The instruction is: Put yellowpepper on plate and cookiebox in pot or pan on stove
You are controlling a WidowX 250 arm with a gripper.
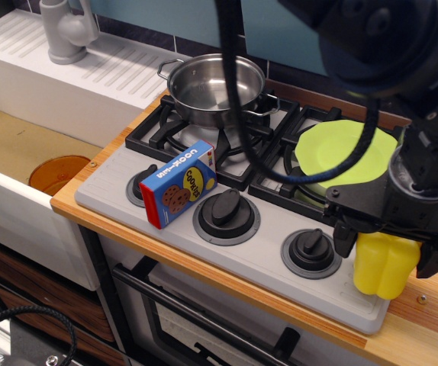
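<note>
The yellowpepper (383, 267) stands on the front right corner of the grey stove (268, 252). Its top and stem are hidden under my gripper (388, 248). The gripper is low over it with open black fingers (344, 238) on either side of its upper part. The lime-green plate (341, 156) lies on the back right burner grate, just behind the gripper. The blue cookiebox (178, 184) lies tilted on the stove's front left, leaning on a knob. The steel pot (213, 88) sits empty on the back left burner.
Three black knobs (227, 207) line the stove front. A sink at the left holds an orange-brown disc (57, 174), with a grey faucet (66, 30) behind. The wooden counter edge (425, 305) is right of the pepper. Black cables (238, 99) hang over the stove.
</note>
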